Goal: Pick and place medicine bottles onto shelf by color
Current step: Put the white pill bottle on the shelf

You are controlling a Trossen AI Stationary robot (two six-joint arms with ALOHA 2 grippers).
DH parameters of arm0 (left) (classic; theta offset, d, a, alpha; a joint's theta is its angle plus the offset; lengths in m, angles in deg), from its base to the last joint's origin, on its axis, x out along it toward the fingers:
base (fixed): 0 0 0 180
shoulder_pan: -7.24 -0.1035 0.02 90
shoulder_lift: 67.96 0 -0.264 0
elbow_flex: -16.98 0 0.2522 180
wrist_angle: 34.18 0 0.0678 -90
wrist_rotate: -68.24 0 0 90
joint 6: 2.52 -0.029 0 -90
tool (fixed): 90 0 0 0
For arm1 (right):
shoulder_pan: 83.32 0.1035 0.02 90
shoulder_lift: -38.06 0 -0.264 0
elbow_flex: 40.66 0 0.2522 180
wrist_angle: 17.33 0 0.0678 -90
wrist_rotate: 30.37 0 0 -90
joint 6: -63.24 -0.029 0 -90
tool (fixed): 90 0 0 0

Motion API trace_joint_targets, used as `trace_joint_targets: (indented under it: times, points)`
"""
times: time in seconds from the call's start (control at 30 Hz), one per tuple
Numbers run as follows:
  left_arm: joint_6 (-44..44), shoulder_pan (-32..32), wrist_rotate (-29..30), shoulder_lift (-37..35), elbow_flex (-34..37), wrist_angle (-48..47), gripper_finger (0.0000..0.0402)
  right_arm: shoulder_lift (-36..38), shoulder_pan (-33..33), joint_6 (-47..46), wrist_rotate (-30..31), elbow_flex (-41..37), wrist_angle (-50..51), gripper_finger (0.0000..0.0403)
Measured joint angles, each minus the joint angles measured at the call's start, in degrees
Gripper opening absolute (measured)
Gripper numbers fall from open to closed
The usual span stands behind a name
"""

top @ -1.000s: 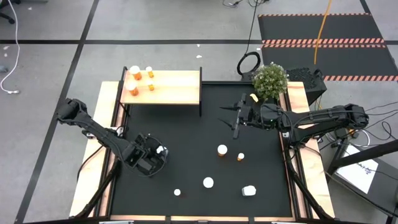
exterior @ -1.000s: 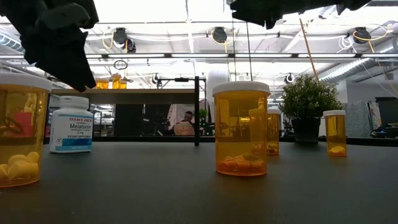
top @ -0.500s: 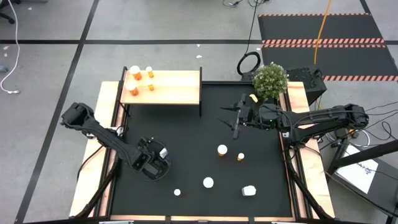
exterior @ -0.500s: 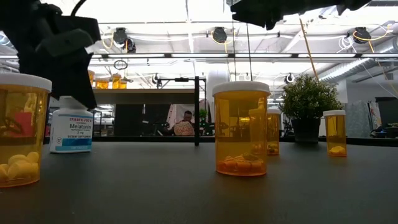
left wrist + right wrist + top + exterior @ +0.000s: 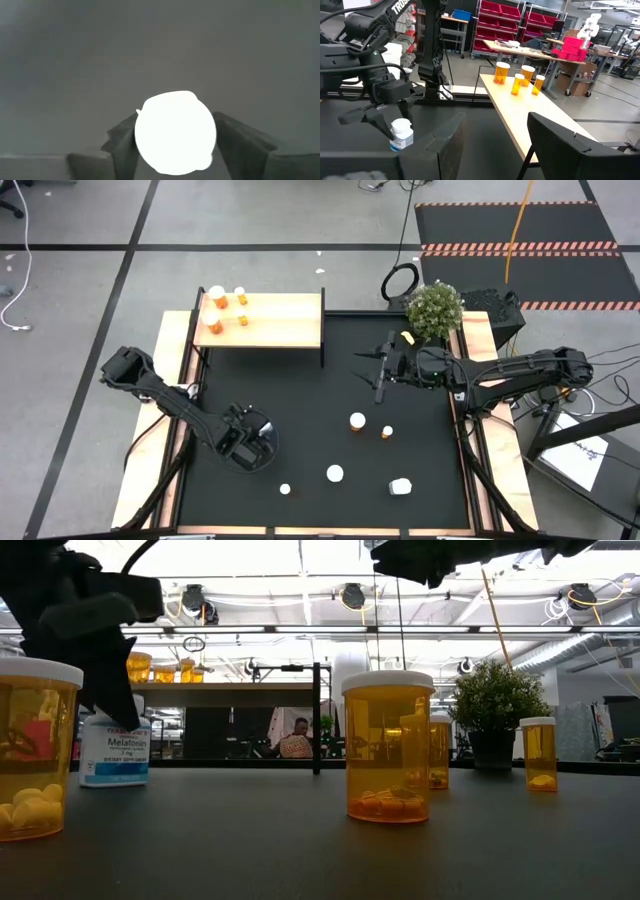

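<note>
A white medicine bottle (image 5: 113,755) with a blue label stands upright on the black mat (image 5: 330,395) at the near left. My left gripper (image 5: 175,150) is down over its top and shut on it; the bottle (image 5: 401,134) also shows in the right wrist view. My right gripper (image 5: 378,370) hangs open and level above the mat's far right, with nothing between its fingers. The light-wood shelf (image 5: 280,320) stands at the far left, with several orange bottles (image 5: 217,298) at its left end. My left gripper pinches the white bottle's cap (image 5: 142,145) between its two fingers (image 5: 122,145), one on each side. The fingers come from above, slanting down toward the near edge. The bottle stands upright with its base on the mat.
Two orange bottles (image 5: 357,421) (image 5: 387,433) stand mid-mat. Three more white-topped bottles (image 5: 334,473) (image 5: 285,490) (image 5: 400,486) stand near the front edge. A potted plant (image 5: 435,310) sits at the far right corner.
My left gripper has come down and a little toward the near edge, and its fingers now stand around the white bottle's top. The bottle has stayed where it was. My right arm has kept still.
</note>
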Motion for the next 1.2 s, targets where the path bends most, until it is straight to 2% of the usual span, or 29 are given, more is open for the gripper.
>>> trace_joint_targets:
  times: [0.17, 0.3, 0.47, 0.57, 0.63, 0.73, 0.9, 1.07, 1.2]
  points:
    - [-5.6, -0.8, -1.0, -1.4, -0.4, -0.1, 0.0174, 0.0, 0.0, -0.3, 0.0, 0.0, 0.0, 0.0208]
    - [-11.8, -2.2, -0.9, -4.0, -2.1, 0.0, 0.0173, 0.0, 0.0, -1.2, 0.2, 0.0, -0.1, 0.0208]
    - [-21.8, -4.9, -0.3, -8.1, -4.6, 0.8, 0.0198, 0.0, 0.0, -3.6, -0.2, 0.0, -1.4, 0.0208]
    - [-28.9, -7.0, -1.8, -10.2, -6.2, 1.2, 0.0192, 0.0, 0.0, -3.6, -4.9, 0.0, -0.5, 0.0208]
    - [-33.4, -8.4, -2.7, -11.2, -7.9, 2.1, 0.0181, -0.7, 0.5, -3.5, -6.0, 0.8, 2.6, 0.0208]
    - [-39.6, -10.6, -3.9, -11.7, -10.9, 1.7, 0.0173, -2.9, 1.5, -3.3, -6.0, 3.1, 7.7, 0.0208]
    - [-48.8, -12.9, -4.9, -11.8, -15.2, 2.4, 0.0185, -10.0, 3.8, -3.3, -6.1, 7.9, 8.0, 0.0209]
    - [-53.7, -13.6, -5.1, -11.8, -15.7, 4.5, 0.0194, -17.6, 6.0, -3.4, -6.1, 13.5, 7.7, 0.0229]
    - [-56.4, -13.5, -6.3, -11.7, -15.7, 4.7, 0.018, -22.4, 6.9, -3.9, -9.3, 17.3, 7.8, 0.0253]
